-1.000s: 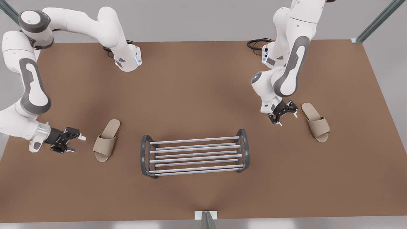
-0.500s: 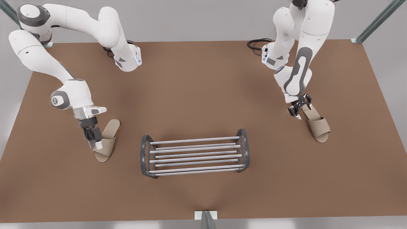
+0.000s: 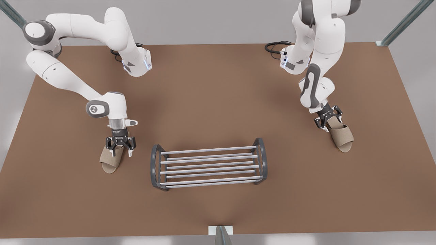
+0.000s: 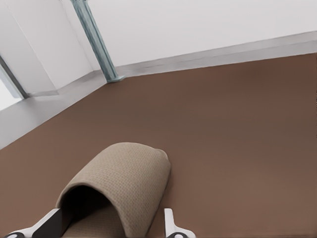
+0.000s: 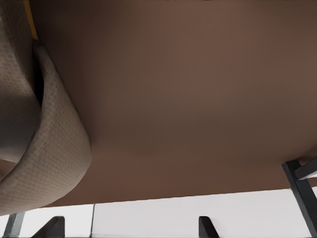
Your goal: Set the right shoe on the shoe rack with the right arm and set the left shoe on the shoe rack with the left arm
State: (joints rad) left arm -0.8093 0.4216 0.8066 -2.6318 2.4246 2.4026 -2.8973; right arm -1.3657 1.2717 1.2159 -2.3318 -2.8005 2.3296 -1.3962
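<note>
Two beige open-toe slippers lie on the brown table. The right shoe [image 3: 110,160] [image 5: 44,148] is at the front view's left and the left shoe [image 3: 340,136] [image 4: 124,178] at its right. Between them stands the shoe rack [image 3: 207,149], dark end frames joined by silver bars, with nothing on it. My right gripper [image 3: 121,153] [image 5: 131,230] points down over the right shoe's heel end, open. My left gripper [image 3: 329,122] [image 4: 110,230] is open at the left shoe's heel, one white fingertip [image 4: 171,225] on each side of it.
Black cables [image 3: 276,46] lie by the arm bases at the table's back edge. Metal posts stand at a back corner [image 3: 402,23], at the front edge [image 3: 221,234] and at a table corner [image 4: 94,39]. Bare table surrounds the rack.
Both arms have swung in from beside the slippers. The right gripper went from the table's edge to above the right shoe's heel. The left gripper moved sideways onto the left shoe's heel.
</note>
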